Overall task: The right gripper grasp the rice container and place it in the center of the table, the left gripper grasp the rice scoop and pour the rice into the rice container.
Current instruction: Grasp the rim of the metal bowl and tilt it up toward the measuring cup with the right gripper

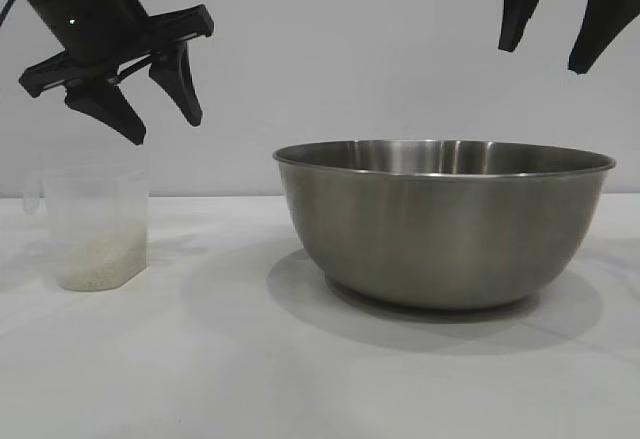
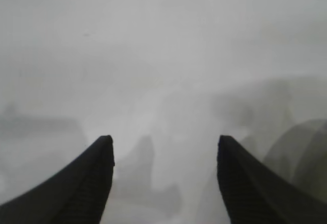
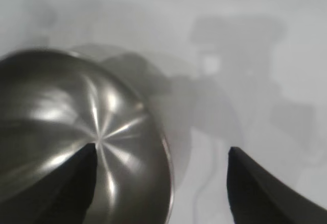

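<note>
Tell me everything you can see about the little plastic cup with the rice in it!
The rice scoop is a small, frosted see-through plastic cup with flat-sided walls and a little handle at its rim on the side away from the bowl. It stands upright on the white table, holding a low layer of off-white rice at its bottom. Nothing grips it: the left gripper hangs open just above it, not touching. The steel rice container sits apart, beside it.

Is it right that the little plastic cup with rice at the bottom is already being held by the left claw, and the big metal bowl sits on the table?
Not quite. In the exterior view the left gripper hangs open above the rice scoop, not holding it. The rice container does sit on the table.
</note>
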### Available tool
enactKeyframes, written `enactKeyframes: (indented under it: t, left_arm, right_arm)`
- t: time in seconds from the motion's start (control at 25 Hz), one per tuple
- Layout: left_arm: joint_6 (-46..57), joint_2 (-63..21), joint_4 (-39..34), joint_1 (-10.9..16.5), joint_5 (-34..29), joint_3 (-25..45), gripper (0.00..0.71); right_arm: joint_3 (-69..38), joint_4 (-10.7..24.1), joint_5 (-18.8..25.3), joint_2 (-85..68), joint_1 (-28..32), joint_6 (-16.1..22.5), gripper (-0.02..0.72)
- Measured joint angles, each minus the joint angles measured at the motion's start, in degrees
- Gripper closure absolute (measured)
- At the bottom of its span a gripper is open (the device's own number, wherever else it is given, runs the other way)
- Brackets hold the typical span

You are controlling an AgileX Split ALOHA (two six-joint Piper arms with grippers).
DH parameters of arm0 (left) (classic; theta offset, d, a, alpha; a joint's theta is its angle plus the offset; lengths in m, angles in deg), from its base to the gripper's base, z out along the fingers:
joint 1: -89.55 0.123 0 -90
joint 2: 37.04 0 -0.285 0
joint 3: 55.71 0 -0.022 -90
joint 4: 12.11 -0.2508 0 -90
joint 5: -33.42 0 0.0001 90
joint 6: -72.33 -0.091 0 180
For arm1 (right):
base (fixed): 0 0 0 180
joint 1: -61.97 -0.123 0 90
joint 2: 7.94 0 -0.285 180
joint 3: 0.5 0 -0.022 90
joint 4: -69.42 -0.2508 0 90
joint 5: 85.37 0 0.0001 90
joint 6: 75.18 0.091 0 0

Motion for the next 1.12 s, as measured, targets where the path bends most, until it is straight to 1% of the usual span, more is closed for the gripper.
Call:
enactKeyframes:
  t: [0.2, 0.32, 0.44, 0.48, 0.56, 0.68, 0.8, 0.88, 1.0, 1.12]
  left_arm:
    - [0.0, 0.0, 0.0, 0.0, 0.0, 0.0, 0.324]
    - [0.0, 0.0, 0.0, 0.0, 0.0, 0.0, 0.324]
    - [0.0, 0.0, 0.0, 0.0, 0.0, 0.0, 0.324]
    - [0.0, 0.0, 0.0, 0.0, 0.0, 0.0, 0.324]
    - [0.0, 0.0, 0.0, 0.0, 0.0, 0.0, 0.324]
    - [0.0, 0.0, 0.0, 0.0, 0.0, 0.0, 0.324]
    - [0.0, 0.0, 0.0, 0.0, 0.0, 0.0, 0.324]
    - [0.0, 0.0, 0.0, 0.0, 0.0, 0.0, 0.324]
    - [0.0, 0.0, 0.0, 0.0, 0.0, 0.0, 0.324]
    - [0.0, 0.0, 0.0, 0.0, 0.0, 0.0, 0.324]
  right_arm:
    - [-5.74, 0.52, -0.43, -0.03, 0.0, 0.0, 0.253]
    - [-6.94, 0.62, -0.57, 0.36, 0.0, 0.0, 0.253]
    - [-7.07, -0.47, -2.7, 1.83, 0.0, -0.21, 0.253]
    - [-7.07, -0.94, -3.26, 2.6, 0.0, -0.21, 0.294]
    - [-7.07, -1.86, -4.31, 3.96, 0.0, -0.39, 0.281]
    - [-7.07, -2.73, -5.7, 6.6, 0.0, -2.15, 0.281]
    - [-7.07, -2.97, -7.41, 8.01, 0.0, -2.77, 0.423]
    - [-7.07, -3.1, -8.36, 8.37, 0.0, -2.86, 0.567]
    - [-7.07, -3.49, -9.27, 8.6, 0.0, -3.62, 0.703]
    - [-7.07, -4.64, -9.28, 8.6, 0.0, -3.85, 0.703]
